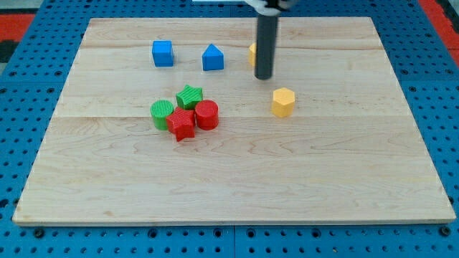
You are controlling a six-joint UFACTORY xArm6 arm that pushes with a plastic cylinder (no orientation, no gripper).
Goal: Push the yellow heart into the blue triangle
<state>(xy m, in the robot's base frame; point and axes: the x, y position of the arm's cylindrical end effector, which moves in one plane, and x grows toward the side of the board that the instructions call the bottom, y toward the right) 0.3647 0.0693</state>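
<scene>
The arm carries no jaws, so there is no spread or pinch to record; it ends in a straight dark rod, and my tip (264, 77) rests on the wooden surface (229, 179) in the upper middle of the view.

Task items: a yellow block (252, 54) sits directly behind the rod, at the view's left edge of it, and only a thin sliver shows. Its shape cannot be made out from here, so whether it is the heart cannot be confirmed. Whether the rod touches it cannot be told either. The blue triangle (212, 58) stands to the view's left of my tip and slightly above it, near but apart from the rod. The yellow sliver lies between the rod and the blue triangle.

Other items: a blue cube (163, 53) sits further to the view's left, beyond the triangle and well apart from my tip. A yellow hexagon (283, 102) stands just below my tip, slightly to the view's right, not touching it. A cluster of four blocks lies below and to the view's left of my tip: a green star (190, 95), a green cylinder (162, 113), a red star (182, 124) and a red cylinder (206, 114), packed close together and appearing to touch.
</scene>
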